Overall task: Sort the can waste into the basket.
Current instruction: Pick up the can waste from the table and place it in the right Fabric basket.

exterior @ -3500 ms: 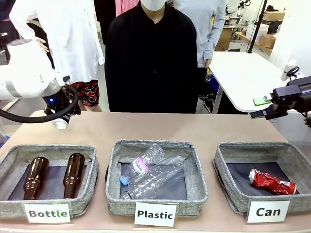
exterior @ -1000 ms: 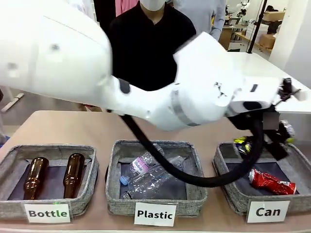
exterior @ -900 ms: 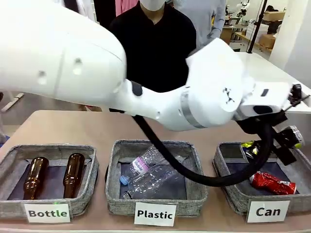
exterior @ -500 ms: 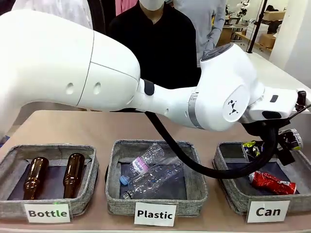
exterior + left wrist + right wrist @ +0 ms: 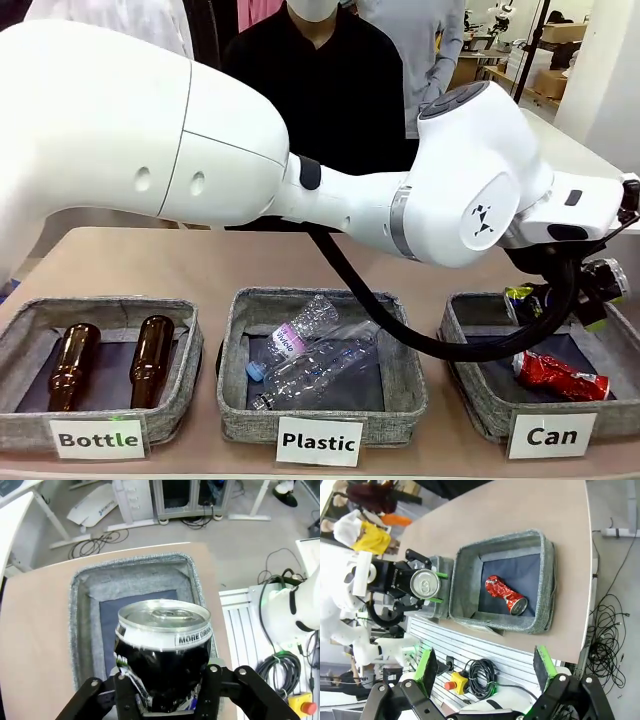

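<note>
**A:** While the left arm stretches across the worktop [image 5: 200, 260], what is entry one?

**B:** Dark can [image 5: 162, 650], silver top, in the air between the fingers of the left claw [image 5: 565, 300]. It hangs over the grey basket [image 5: 470, 395] labelled "Can", clear of the basket's dark base.

**A:** Claw clamped on it?

**B:** Cannot tell. A finger stands close at each side of the can, but the pictures do not show whether they press on it.

**A:** Entry two?

**B:** Crushed red can [image 5: 560, 375], lying on its side on the basket's base.

**A:** Right claw [image 5: 485, 662]?

**B:** Fingers wide apart, nothing between them, high up, off to the near side of the same basket.

**A:** Other stock?

**B:** "Plastic" basket [image 5: 232, 400] in the middle, clear bottles [image 5: 315, 360] inside. "Bottle" basket [image 5: 20, 425] at the left, two brown bottles [image 5: 150, 360] side by side. A person in black [image 5: 320, 110] stands at the far side.
</note>
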Robot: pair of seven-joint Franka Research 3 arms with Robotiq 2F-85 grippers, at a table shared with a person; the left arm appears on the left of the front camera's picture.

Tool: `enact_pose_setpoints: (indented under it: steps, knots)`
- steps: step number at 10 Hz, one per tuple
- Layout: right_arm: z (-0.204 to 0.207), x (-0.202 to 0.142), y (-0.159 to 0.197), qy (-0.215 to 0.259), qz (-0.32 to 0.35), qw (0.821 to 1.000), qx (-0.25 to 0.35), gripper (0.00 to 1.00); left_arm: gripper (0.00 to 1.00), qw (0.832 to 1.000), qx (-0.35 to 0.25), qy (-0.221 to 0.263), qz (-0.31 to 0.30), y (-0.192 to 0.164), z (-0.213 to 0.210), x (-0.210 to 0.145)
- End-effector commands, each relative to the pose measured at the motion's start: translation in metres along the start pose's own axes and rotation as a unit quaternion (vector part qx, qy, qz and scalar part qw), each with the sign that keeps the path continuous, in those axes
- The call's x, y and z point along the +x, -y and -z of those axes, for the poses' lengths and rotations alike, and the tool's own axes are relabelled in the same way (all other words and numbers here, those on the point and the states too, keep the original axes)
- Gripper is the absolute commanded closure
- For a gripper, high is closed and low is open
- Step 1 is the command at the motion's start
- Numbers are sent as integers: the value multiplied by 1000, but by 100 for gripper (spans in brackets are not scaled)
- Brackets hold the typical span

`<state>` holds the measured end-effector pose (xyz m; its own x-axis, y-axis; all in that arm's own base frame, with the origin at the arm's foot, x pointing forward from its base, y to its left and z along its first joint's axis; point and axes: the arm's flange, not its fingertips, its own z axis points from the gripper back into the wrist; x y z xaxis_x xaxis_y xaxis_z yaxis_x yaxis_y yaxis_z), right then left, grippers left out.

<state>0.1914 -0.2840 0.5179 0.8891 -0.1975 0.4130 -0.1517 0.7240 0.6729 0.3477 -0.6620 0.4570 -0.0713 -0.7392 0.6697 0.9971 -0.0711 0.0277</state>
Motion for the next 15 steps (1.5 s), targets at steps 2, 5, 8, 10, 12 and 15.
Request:
enact_pose_setpoints:
  steps: [2, 5, 8, 10, 12, 15]
  knots:
    - [-2, 0, -1, -3, 4, 1000, 0, 0, 0, 1000, 1, 4, -7, 0, -1, -1]
    - [-2, 0, -1, -3, 4, 1000, 0, 0, 0, 1000, 0, 3, -5, 0, -3, -3]
    - [-2, 0, -1, -3, 4, 1000, 0, 0, 0, 999, -16, -33, -31, -2, -38, -12]
    - [16, 22, -11, -30, -34, 999, 27, 0, 0, 995, -22, -77, -66, 0, -101, -39]
    - [65, 63, -34, -101, -75, 991, 44, 0, 0, 988, -27, -97, -114, 4, -175, -81]
    - [159, 103, -75, -154, -102, 979, 83, 0, 0, 978, -10, -60, -200, 10, -284, -171]
